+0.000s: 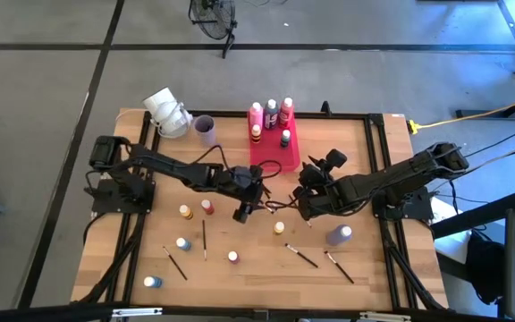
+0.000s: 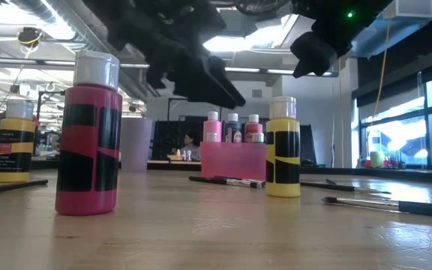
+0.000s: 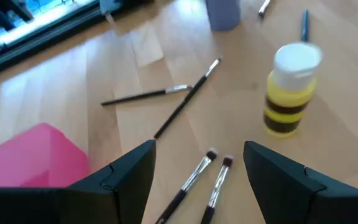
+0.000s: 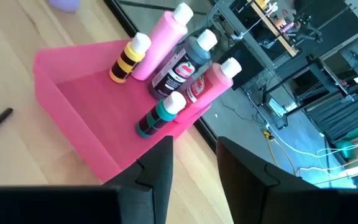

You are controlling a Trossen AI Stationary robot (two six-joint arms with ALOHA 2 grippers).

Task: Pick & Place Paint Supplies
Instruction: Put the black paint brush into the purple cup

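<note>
While both grippers are hovering empty mid-table, left gripper (image 3: 197, 180) spread, right gripper (image 4: 194, 165) part-open, two brushes (image 3: 201, 180) are lying parallel beneath; tray (image 4: 73, 124) is holding five upright bottles (image 4: 166, 115).

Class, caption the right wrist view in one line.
Five paint bottles stand in a pink tray beyond the open, empty right gripper.

Pink tray (image 1: 286, 143) at table's 12 o'clock, lilac cup (image 1: 205, 130) and white roll (image 1: 166, 112) toward 10–11.
</note>
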